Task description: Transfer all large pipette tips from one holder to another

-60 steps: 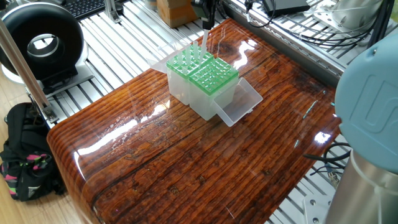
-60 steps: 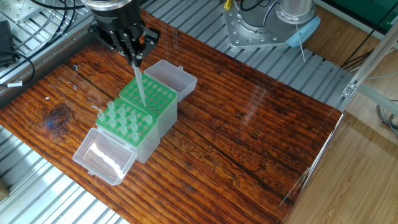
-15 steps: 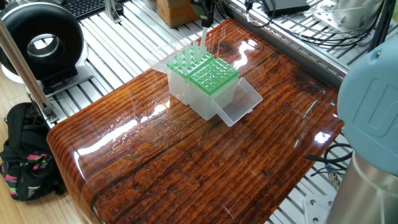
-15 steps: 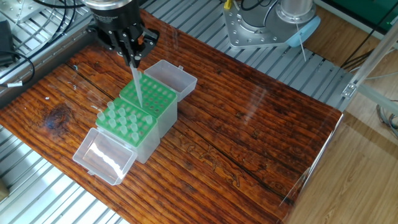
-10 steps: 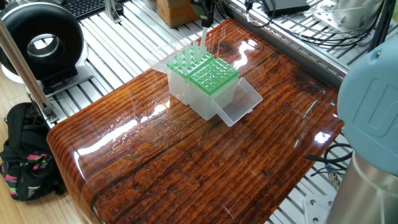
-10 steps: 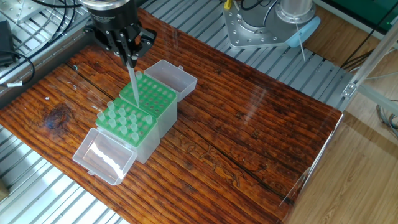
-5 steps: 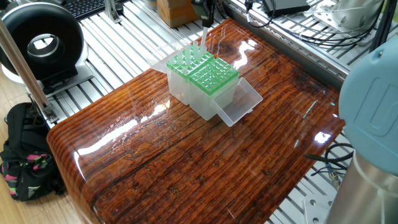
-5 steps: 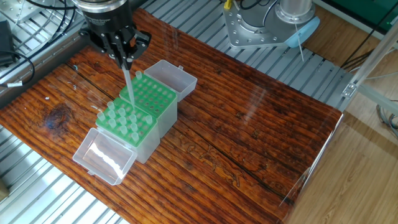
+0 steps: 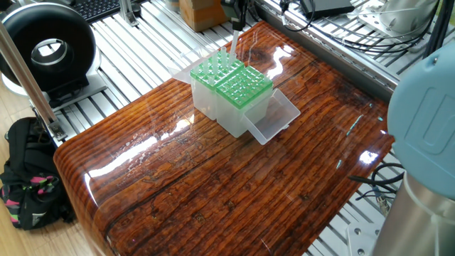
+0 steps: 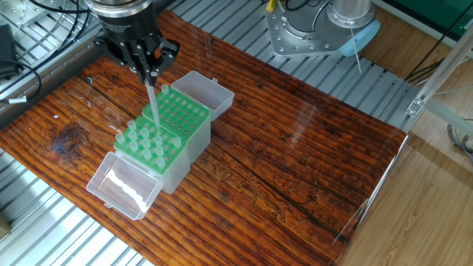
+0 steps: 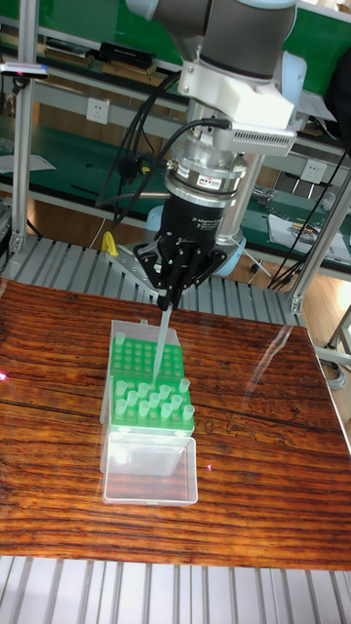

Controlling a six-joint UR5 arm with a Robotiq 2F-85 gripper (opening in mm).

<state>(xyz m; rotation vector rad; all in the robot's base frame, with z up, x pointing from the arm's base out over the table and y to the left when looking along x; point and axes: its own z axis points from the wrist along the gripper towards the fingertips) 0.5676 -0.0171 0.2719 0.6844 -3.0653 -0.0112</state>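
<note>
My gripper (image 10: pixel 149 72) (image 11: pixel 166 304) (image 9: pixel 237 27) is shut on the top of one large pipette tip (image 10: pixel 153 100) (image 11: pixel 161 343) (image 9: pixel 232 43), which hangs upright. Its point hovers over the seam between two green-topped holders that stand side by side. The nearer holder (image 10: pixel 174 174) carries several upright large pipette tips (image 10: pixel 144 142) (image 11: pixel 148 400). The farther holder (image 10: pixel 186 117) (image 11: pixel 135 353) shows mostly empty holes, with one tip (image 10: pixel 164 91) standing at its back corner. In one fixed view the holders (image 9: pixel 245 85) sit mid-table, below the gripper.
Clear hinged lids lie open at both ends of the boxes (image 10: pixel 122 186) (image 10: pixel 205 90) (image 9: pixel 276 117). The arm's base (image 10: pixel 325 29) stands beyond the table's far edge. A black round device (image 9: pixel 46 48), a backpack (image 9: pixel 28 186) and a cardboard box (image 9: pixel 199 11) lie off the table.
The gripper has shifted a little to the left with the tip, from over the farther holder toward the seam. The standing tip at the farther holder's back corner now shows.
</note>
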